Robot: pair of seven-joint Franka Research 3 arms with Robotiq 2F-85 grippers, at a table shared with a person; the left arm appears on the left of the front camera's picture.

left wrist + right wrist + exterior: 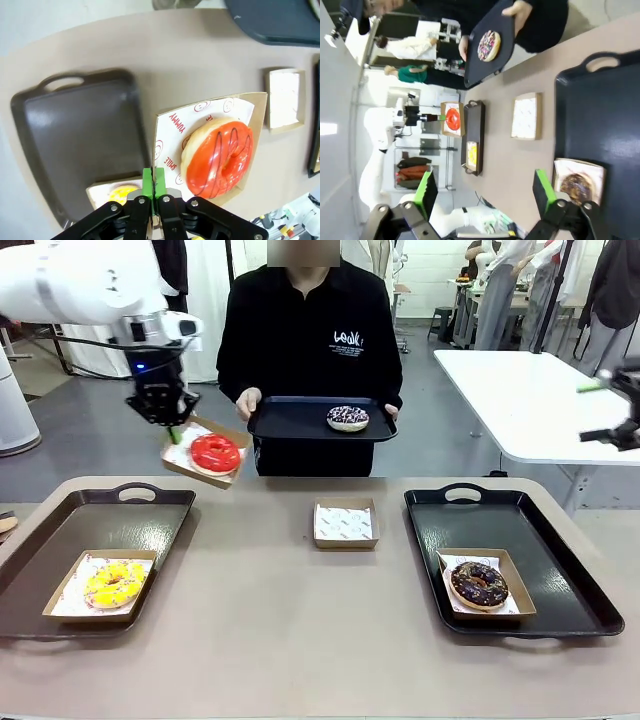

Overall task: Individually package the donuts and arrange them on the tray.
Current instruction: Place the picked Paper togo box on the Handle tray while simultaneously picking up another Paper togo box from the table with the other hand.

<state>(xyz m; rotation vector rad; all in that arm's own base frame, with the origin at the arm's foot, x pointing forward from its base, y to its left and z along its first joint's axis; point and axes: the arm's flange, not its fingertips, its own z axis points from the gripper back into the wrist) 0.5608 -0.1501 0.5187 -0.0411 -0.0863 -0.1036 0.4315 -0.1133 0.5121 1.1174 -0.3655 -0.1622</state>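
My left hand (153,182) has its green pads pinched on the edge of a cardboard box (170,125), which carries the red donut (205,170) above the desk (190,55). Below it to the left lies a dark tray (80,135) with the yellow donut (122,194) on its near part. To the right, an empty box (285,99) sits on the desk.

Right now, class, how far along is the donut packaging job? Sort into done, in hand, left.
Done: yellow donut boxed on the left tray, chocolate donut boxed on the right tray. In hand: left gripper pinches the carton carrying the red donut, aloft. Left: the sprinkled donut, bare on the person's tray; an empty carton waits mid-table.
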